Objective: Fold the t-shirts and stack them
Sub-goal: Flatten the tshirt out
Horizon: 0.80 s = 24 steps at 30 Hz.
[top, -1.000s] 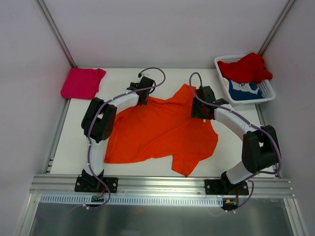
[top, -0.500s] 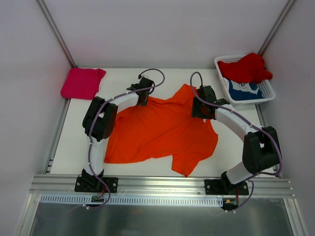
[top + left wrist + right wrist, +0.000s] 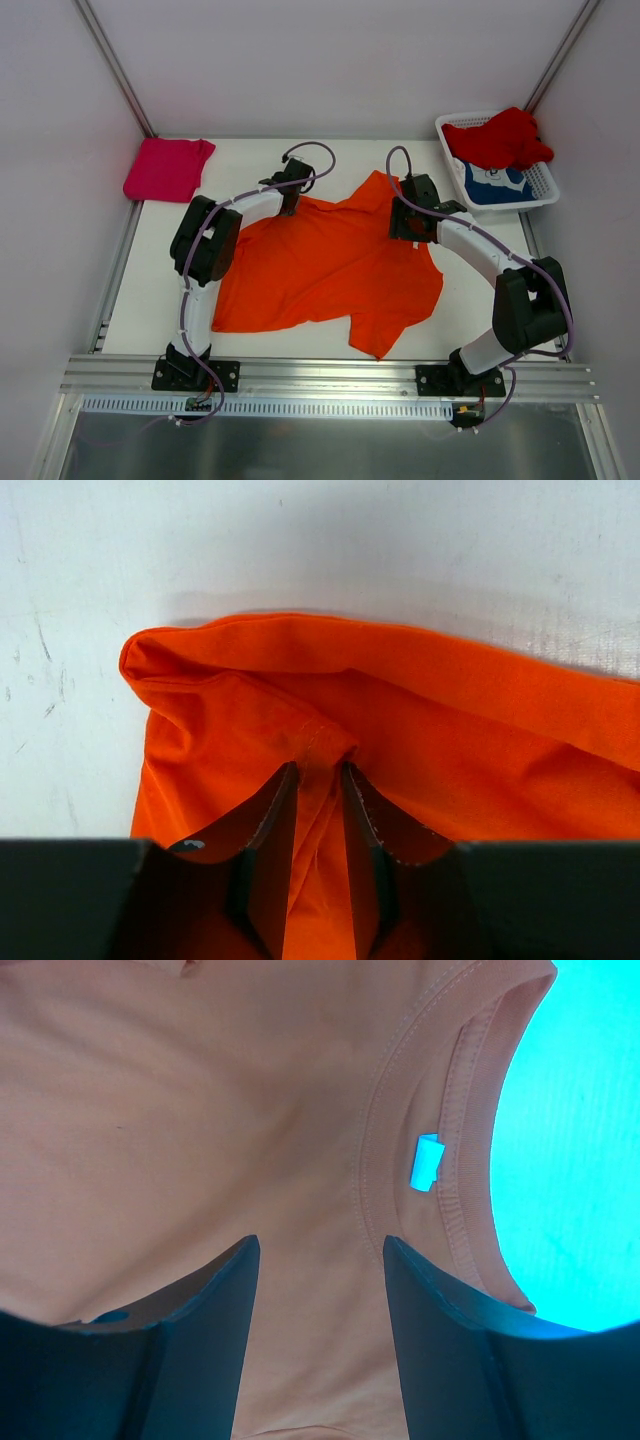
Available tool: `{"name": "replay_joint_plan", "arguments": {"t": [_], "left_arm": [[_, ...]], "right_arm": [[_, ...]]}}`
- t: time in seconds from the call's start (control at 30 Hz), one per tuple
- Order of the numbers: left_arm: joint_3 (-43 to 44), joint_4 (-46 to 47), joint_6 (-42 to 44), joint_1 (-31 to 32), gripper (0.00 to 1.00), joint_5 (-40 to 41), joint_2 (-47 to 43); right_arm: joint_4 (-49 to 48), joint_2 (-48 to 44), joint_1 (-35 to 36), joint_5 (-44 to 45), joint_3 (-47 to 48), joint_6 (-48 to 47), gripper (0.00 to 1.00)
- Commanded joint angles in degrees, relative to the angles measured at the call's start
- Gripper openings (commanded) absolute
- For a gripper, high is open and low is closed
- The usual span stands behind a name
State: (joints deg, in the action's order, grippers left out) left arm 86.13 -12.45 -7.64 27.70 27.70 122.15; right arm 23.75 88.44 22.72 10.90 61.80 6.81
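Observation:
The bright orange t-shirt (image 3: 330,265) lies spread and rumpled on the white table. My left gripper (image 3: 289,196) is at its far left corner, shut on a pinched fold of the orange cloth (image 3: 400,710); the jaws (image 3: 320,767) stand narrow with cloth between them. My right gripper (image 3: 410,222) is open over the shirt's right part, beside the collar (image 3: 460,1160) and its small label (image 3: 428,1163), with flat cloth between the jaws (image 3: 320,1242). A folded magenta-pink t-shirt (image 3: 167,167) lies at the far left. The red t-shirt (image 3: 498,138) and the blue t-shirt (image 3: 493,183) lie in the basket.
The white lattice basket (image 3: 545,190) stands at the far right corner. Grey walls close the table on three sides. A metal rail runs along the near edge by the arm bases.
My left gripper has moved down slightly and now has the shirt corner in it. The right arm has barely moved.

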Motion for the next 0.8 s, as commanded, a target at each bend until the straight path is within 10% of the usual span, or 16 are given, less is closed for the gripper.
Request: {"name": "replay_joint_plan", "arguments": {"t": [0.0,0.4,0.77], "left_arm": [[1.50,-0.30,-0.01,-0.02,0.24,0.42,0.37],[1.15,-0.56,0.61,-0.11,0.00,1.56,-1.38],[-0.08,-2.14,2.98,-0.11,0.00,7.10,-7.71]], "right_arm": [[-1.33,-2.40,-0.22,-0.96,0.07,-0.66,0.56],[-1.86,-2.57,-0.40,-1.84,-0.63,-0.30,0.56],[-3.44,-2.05,-0.31,-3.25,-1.77,0.13,0.55]]}}
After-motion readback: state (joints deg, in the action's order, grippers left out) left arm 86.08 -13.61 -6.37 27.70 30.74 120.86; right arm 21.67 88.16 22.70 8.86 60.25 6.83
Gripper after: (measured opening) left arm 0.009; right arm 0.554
